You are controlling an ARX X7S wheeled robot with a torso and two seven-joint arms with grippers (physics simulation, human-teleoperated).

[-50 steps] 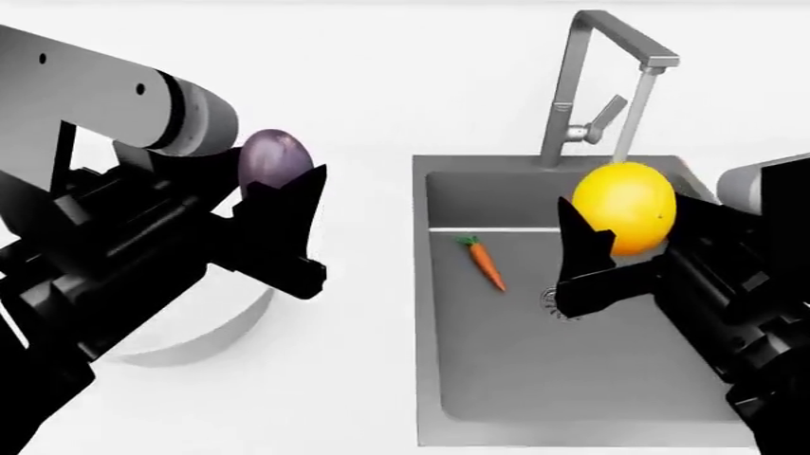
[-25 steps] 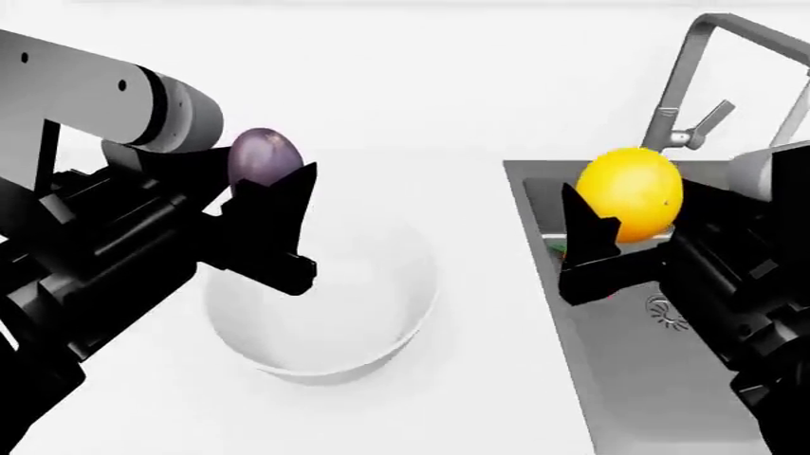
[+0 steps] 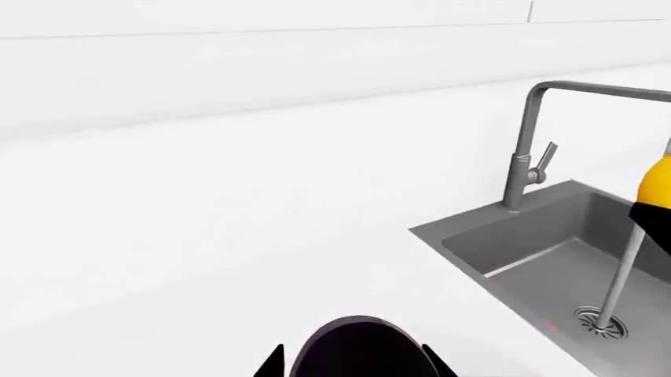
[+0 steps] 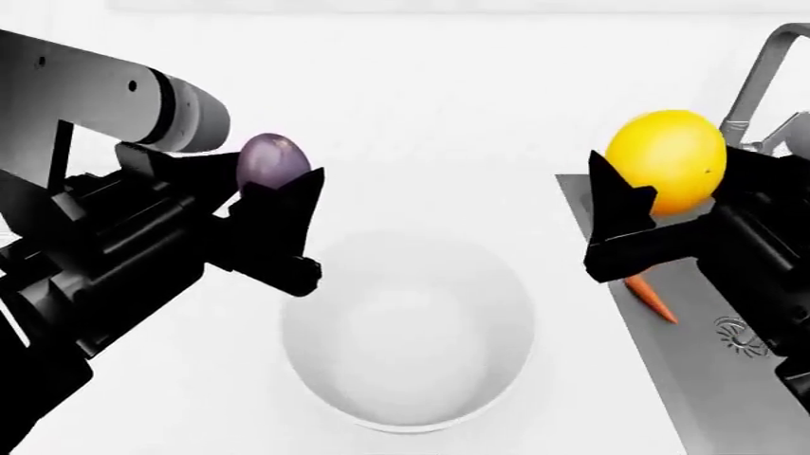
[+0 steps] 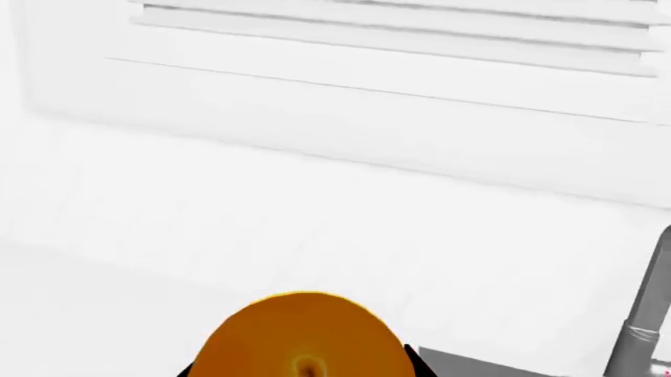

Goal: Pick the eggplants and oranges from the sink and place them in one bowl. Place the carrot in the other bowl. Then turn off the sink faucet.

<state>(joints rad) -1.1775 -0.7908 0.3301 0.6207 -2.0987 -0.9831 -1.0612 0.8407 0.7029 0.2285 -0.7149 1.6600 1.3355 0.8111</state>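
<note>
The white bowl (image 4: 405, 332) sits lower centre with its mouth unobstructed from above. Left gripper (image 4: 272, 204) flanks it at upper left, right gripper (image 4: 646, 213) at upper right, with bare counter (image 4: 431, 123) between them.

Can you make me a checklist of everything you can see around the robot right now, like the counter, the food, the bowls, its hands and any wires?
Surface: plain white countertop, bare where it shows.
Job's things: large round white bowl stands empty on the counter; slim orange carrot lies in the dark grey metal sink; water runs from the tall grey steel faucet to the drain.
Clutter: nothing seen.
Grippers: left gripper holds the glossy dark purple eggplant; right gripper holds the round yellow-orange fruit; both lifted, beside the bowl.
Cables: nothing seen.
Surroundings: white wall behind the counter; grey bowl not in view.
</note>
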